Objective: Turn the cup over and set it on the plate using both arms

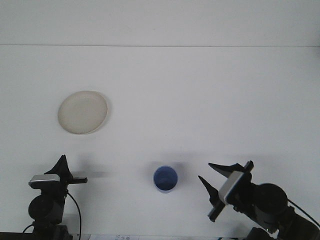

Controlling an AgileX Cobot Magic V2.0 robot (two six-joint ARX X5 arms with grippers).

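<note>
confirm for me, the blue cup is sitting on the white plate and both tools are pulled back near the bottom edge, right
Not quite. In the front view the blue cup stands on the bare table, well apart from the white plate. The left tool and right tool are indeed back near the bottom edge.

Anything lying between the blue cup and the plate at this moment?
No. In the front view, only bare white table separates the blue cup from the plate; neither end effector is in that stretch.
</note>
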